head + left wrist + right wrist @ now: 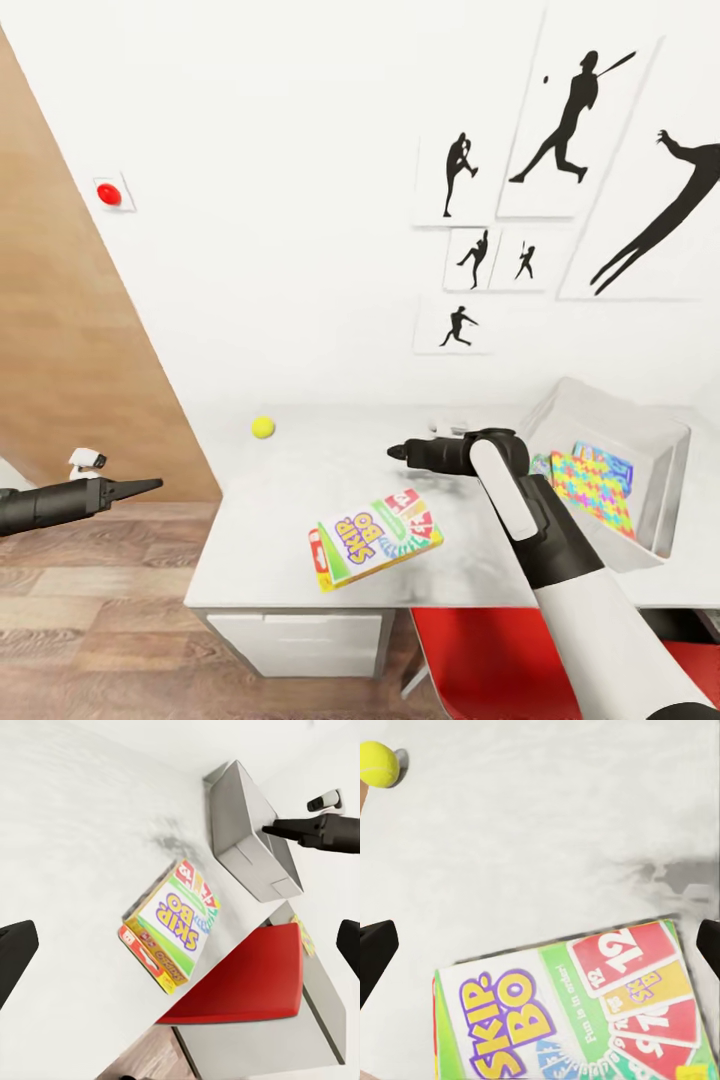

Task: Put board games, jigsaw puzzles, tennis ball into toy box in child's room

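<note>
A red-and-green Skip-Bo board game (375, 540) (169, 926) (577, 1012) lies flat near the front edge of the pale table (300, 480). The yellow tennis ball (263, 427) (376, 763) rests toward the table's back left. At the right stands the grey toy box (600, 410) (247, 832), and a jigsaw puzzle (592, 490) lies in it on top of other flat boxes that are partly hidden. My right gripper (395, 452) (541, 949) (281, 830) hovers open above the table, just behind the Skip-Bo box. My left gripper (150, 487) (184, 949) is open off the table's left end, over the floor.
A red chair (500, 650) (247, 979) is tucked under the table's front. Black baseball silhouettes (565, 120) hang on the white wall behind. A wood-toned panel (70, 330) rises at the left, with wood-plank floor (100, 620) below.
</note>
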Available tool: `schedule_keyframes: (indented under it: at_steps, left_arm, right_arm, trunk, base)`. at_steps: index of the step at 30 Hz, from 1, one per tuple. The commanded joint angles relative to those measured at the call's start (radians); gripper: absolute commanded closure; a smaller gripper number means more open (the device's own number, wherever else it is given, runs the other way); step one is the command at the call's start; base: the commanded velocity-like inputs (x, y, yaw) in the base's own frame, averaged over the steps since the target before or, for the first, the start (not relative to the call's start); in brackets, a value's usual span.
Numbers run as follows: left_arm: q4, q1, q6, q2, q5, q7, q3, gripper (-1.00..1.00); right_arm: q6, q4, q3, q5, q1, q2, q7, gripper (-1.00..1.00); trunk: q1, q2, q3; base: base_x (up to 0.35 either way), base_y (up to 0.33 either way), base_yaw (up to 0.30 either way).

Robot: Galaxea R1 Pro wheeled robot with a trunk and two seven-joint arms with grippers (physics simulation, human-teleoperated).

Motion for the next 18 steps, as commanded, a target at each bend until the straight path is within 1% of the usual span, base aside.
schedule_keyframes:
  at_steps: [1,5,8,14,18]
  left_arm:
    - [0.000,-0.001,0.011,0.000,0.000,-0.004,0.000,-1.00]
    - [0.000,-0.001,0.011,0.000,0.000,-0.004,0.000,-1.00]
    - [0.000,-0.001,0.011,-0.001,0.000,-0.004,0.000,-1.00]
    - [0.001,-0.001,0.011,-0.001,0.000,-0.004,0.000,-1.00]
    - [0.000,-0.001,0.010,-0.001,0.000,-0.004,0.000,-1.00]
  right_arm:
    - [0.002,0.000,0.002,-0.011,-0.001,-0.002,-0.011,-1.00]
    - [0.002,0.002,0.001,-0.011,-0.001,-0.005,-0.013,-1.00]
    - [0.002,0.002,0.000,-0.010,0.001,-0.007,-0.014,-1.00]
    - [0.002,0.006,0.000,-0.010,0.002,-0.004,-0.016,-1.00]
    - [0.002,0.035,0.000,-0.010,0.001,-0.002,-0.017,-1.00]
  trunk:
    - [0.001,-0.002,-0.003]
    - [0.001,-0.002,-0.005]
    - [0.001,-0.002,-0.005]
    - [0.001,-0.002,-0.006]
    - [0.001,-0.002,-0.009]
  base:
    - [0.000,0.000,-0.154]
    - [0.000,0.000,-0.195]
    - [0.000,0.000,-0.097]
    - [0.000,0.000,-0.028]
    - [0.000,0.000,-0.006]
